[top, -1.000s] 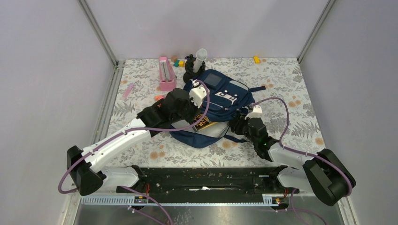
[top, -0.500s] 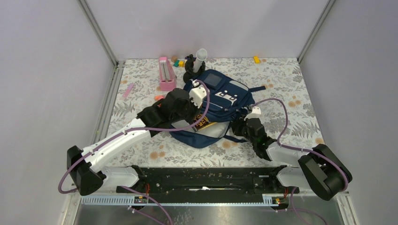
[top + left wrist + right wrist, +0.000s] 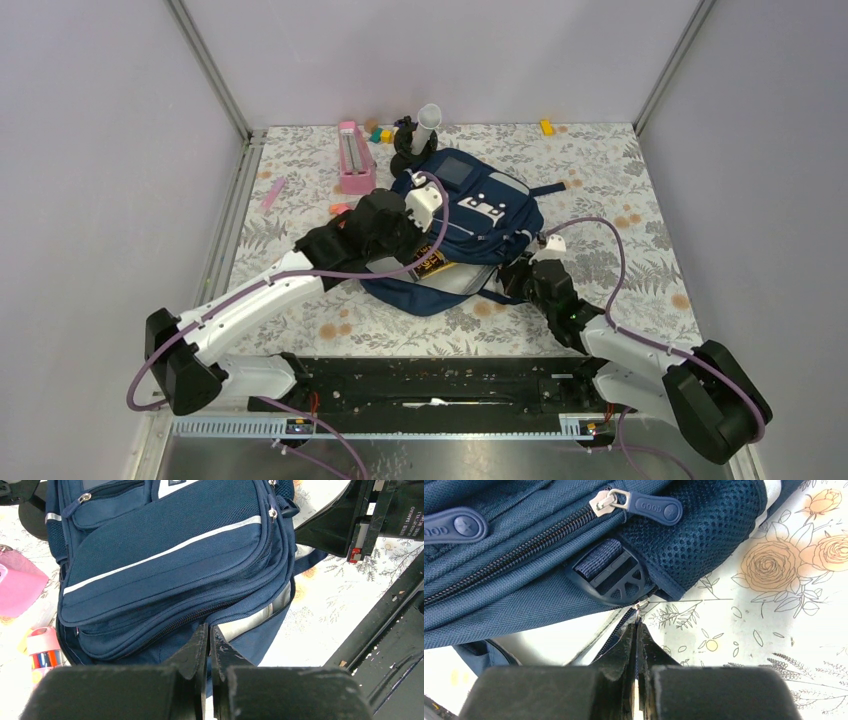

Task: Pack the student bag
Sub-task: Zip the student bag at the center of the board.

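1. Top view: the student bag (image 3: 495,230) lay near the middle of the frame on the floral tabletop (image 3: 640,200), front face up, with its open mouth toward the lower edge. A yellow-and-black packet (image 3: 432,265) showed at that mouth. The left arm (image 3: 290,280) extended from the lower left, its wrist over the bag's left side. The right arm (image 3: 600,335) extended from the lower right to the bag's lower right corner. A pink case (image 3: 355,158) stood near the bag, to its upper left and not touching it.

2. Left wrist view: the left fingers (image 3: 209,630) sat at the bottom centre, pressed together. Their tips were against the bag's lower edge, where the zip line met the grey lining (image 3: 250,622). Whether any fabric was caught between them could not be told. The bag filled the upper and middle frame directly above the tips, and its light stripe (image 3: 165,552) ran diagonally across it.

3. Right wrist view: the right fingers (image 3: 636,627) sat at the bottom centre, pressed together and pinching the small zip pull (image 3: 638,607) at the bag's edge. The bag filled the upper left. Its dark buckle (image 3: 611,575) lay just above the fingertips, and the mesh pocket (image 3: 704,535) lay up and to the right of them. Bare tabletop showed at the right.
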{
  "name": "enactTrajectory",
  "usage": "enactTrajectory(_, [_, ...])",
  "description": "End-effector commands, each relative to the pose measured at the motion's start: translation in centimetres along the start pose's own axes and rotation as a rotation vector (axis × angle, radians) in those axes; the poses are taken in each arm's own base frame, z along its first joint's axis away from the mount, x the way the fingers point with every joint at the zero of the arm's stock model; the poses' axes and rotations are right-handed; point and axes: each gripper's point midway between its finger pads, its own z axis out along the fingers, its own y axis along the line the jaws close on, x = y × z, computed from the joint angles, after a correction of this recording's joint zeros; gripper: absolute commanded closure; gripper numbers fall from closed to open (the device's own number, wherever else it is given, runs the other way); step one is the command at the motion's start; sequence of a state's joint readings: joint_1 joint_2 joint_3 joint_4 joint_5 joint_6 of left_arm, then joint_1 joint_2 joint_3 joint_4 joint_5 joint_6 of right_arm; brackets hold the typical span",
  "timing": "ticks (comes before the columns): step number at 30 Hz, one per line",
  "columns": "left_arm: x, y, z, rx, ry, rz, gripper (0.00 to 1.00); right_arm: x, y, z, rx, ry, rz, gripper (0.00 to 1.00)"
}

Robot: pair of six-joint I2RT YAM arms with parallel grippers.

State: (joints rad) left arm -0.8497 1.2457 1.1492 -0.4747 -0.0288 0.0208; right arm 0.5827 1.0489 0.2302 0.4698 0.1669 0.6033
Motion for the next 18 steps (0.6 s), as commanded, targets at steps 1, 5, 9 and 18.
enactTrajectory(1, [-2.9,-0.7,0.1,0.040,-0.095,-0.019,1.00,1.3,1.7,-0.7,-0.058,0.052,-0.010,1.00])
enactTrajectory(5, [-2.5,-1.1,0.6,0.060,-0.085,-0.018,1.00,1.8,2.5,-1.1,-0.063,0.059,-0.018,1.00])
enactTrajectory(9, [-2.2,-1.6,1.0,0.075,-0.071,-0.013,1.00,1.7,3.8,-1.6,-0.076,0.065,-0.037,1.00])
enactTrajectory(18, [-0.9,-2.7,2.2,0.089,-0.023,-0.026,1.00,1.2,6.7,-2.8,-0.135,0.067,-0.041,1.00])
